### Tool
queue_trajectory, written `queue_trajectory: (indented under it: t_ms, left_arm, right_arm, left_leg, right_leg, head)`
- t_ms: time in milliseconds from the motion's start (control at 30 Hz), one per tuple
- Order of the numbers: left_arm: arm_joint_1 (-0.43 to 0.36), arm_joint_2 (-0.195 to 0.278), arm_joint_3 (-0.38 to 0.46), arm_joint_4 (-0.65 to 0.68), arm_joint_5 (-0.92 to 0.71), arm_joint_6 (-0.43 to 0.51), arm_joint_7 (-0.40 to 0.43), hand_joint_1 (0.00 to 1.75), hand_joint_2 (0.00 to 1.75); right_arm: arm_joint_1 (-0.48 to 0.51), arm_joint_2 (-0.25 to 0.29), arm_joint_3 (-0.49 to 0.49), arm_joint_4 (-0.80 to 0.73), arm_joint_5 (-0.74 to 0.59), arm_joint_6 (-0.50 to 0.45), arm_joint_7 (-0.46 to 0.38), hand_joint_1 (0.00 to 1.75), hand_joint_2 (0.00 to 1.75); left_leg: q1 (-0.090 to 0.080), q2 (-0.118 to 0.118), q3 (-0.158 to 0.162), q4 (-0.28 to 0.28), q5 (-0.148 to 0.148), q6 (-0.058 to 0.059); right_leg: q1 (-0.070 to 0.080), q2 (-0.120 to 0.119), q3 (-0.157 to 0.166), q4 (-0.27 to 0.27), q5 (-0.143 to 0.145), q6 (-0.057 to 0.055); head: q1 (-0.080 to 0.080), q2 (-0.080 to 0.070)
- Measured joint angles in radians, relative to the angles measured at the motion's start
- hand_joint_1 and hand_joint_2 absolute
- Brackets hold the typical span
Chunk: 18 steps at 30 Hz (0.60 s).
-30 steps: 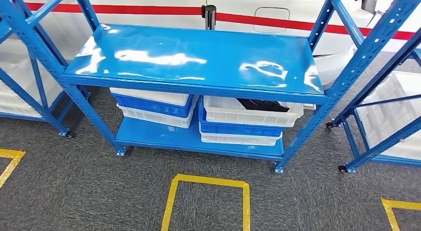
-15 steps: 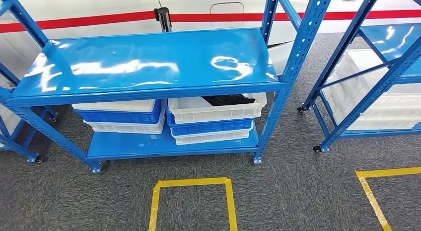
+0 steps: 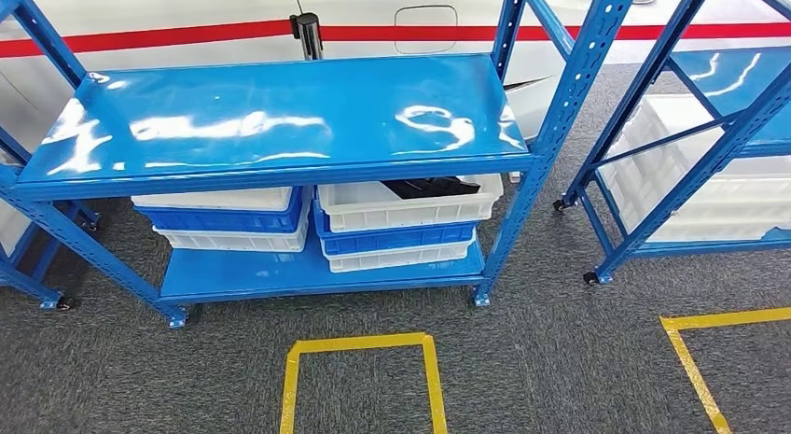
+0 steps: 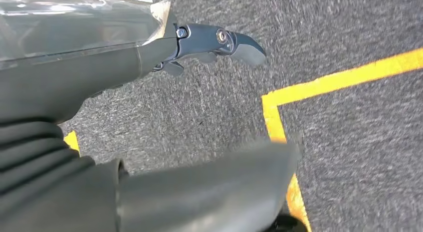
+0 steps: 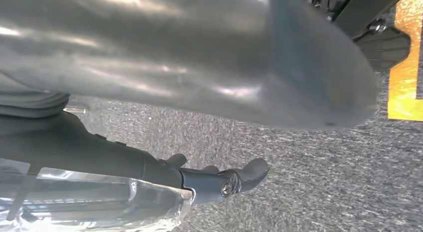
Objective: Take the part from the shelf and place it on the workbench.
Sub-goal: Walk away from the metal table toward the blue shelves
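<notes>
The part (image 3: 427,186), a dark flat piece, lies in the top white bin (image 3: 408,206) of the stack at 3 o'clock on the lower level of the blue shelf (image 3: 280,117), partly hidden under the upper deck. That bin sits on a blue bin (image 3: 396,237) and another white one; a second stack stands at 9 o'clock beside it. A yellow floor square (image 3: 359,378) is marked on the carpet at 6 o'clock, in front of the shelf.

The left hand (image 4: 219,42) and the right hand (image 5: 224,179) both hang over the carpet, fingers loosely apart, holding nothing.

The task looks barely begun: the part is not yet reached. The likely trouble is the low gap under the upper deck. An arm reaching in could knock the deck's front edge or the upright post at 3 o'clock. A push on the top bin might slide it off its stack. With the part half hidden, a hand could close on the bin's rim instead.
</notes>
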Motion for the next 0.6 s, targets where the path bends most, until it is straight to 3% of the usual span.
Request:
queue_trajectory:
  t_ms: [133, 267, 500, 600]
  left_arm:
    - [-0.001, 0.0, 0.0, 0.0, -0.002, -0.001, 0.001, 0.0, 1.75]
    - [-0.001, 0.0, 0.0, 0.0, -0.002, -0.002, 0.001, 0.0, 0.0]
    - [-0.001, 0.0, 0.0, 0.0, -0.002, -0.001, 0.001, 0.0, 0.0]
    - [-0.001, 0.0, 0.0, 0.0, -0.002, -0.001, 0.003, 0.0, 0.0]
  right_arm:
    - [-0.001, 0.0, -0.005, 0.0, 0.0, -0.003, 0.002, 0.0, 0.0]
    - [-0.001, 0.003, -0.005, 0.0, 0.004, 0.006, -0.013, 0.0, 0.0]
    - [0.0, 0.003, -0.005, 0.0, 0.025, 0.01, -0.024, 0.0, 0.0]
    - [0.0, 0.004, -0.005, 0.0, 0.031, 0.01, -0.024, 0.0, 0.0]
  left_leg:
    - [-0.003, 0.0, 0.0, 0.0, -0.001, 0.002]
    - [-0.003, 0.0, -0.001, 0.0, -0.002, 0.003]
    - [-0.002, 0.0, -0.001, 0.0, -0.001, 0.003]
    - [-0.002, 0.0, -0.003, 0.005, -0.003, 0.008]
  right_leg:
    - [-0.003, 0.0, 0.0, -0.001, 0.0, 0.001]
    - [-0.004, 0.0, 0.0, -0.001, 0.0, 0.001]
    - [-0.005, 0.0, 0.0, -0.001, 0.0, 0.001]
    - [-0.013, 0.0, 0.001, -0.003, 0.002, 0.004]
  head:
    - [0.0, 0.0]
    - [0.0, 0.0]
    - [0.0, 0.0]
    - [-0.001, 0.0]
